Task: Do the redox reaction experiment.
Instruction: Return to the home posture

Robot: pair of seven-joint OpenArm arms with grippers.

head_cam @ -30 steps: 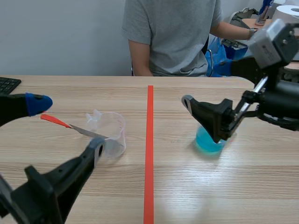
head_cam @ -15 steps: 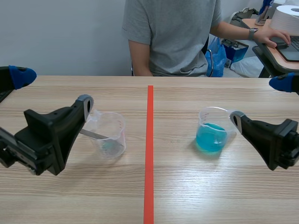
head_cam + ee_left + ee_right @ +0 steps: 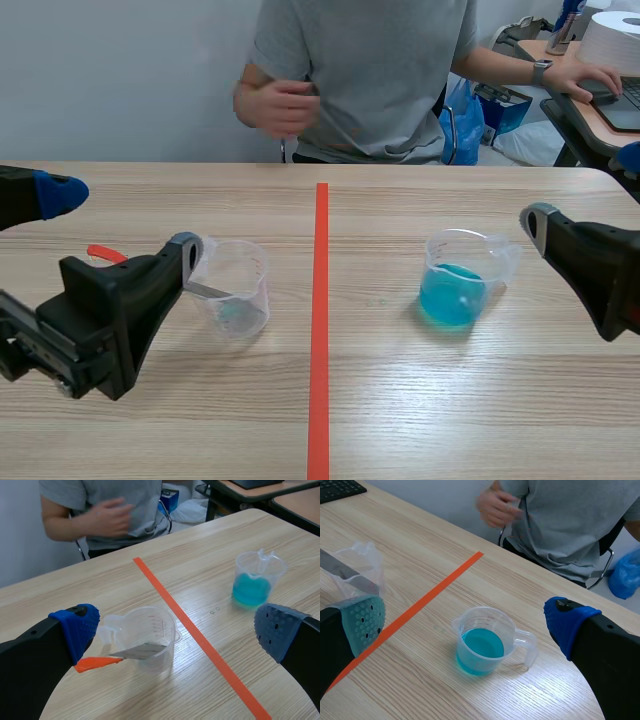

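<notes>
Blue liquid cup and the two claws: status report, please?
Left gripper open, right gripper open, both empty. Clear plastic cup of blue liquid upright, untouched. Orange-handled metal spatula rests in second clear cup.

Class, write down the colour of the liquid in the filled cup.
Turquoise blue; the liquid shows best in the right wrist view.

Wide gap between clear beaker (image 3: 235, 288) and blue-liquid beaker (image 3: 455, 290); spatula (image 3: 120, 655) handle juts sideways from clear beaker.

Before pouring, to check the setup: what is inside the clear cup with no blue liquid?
A spatula leans in the clear cup, blade inside, orange handle over the rim. Whether anything lies at the bottom cannot be told.
</notes>
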